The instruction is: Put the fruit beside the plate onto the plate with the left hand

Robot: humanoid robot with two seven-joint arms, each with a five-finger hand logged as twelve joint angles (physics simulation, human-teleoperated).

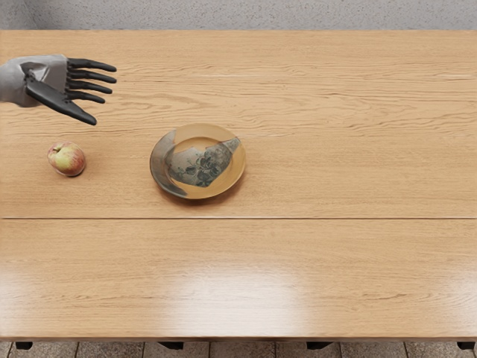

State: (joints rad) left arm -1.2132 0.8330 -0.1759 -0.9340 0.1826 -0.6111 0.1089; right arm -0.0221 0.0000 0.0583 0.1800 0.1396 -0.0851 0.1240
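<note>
A red-and-yellow apple (67, 159) lies on the wooden table, left of a round tan plate (232, 173) with a dark painted centre. The two are apart by roughly a plate's width. My left hand (83, 88) comes in from the left edge and hovers beyond and slightly right of the apple, not touching it. Its black fingers (93, 76) are stretched out and spread, pointing right, with the thumb held below them. Nothing is held in it. The right arm does not show.
The wooden table (335, 246) spans the whole view, with a seam running across it just in front of the plate. A grey wall borders its far edge and the floor shows below its near edge.
</note>
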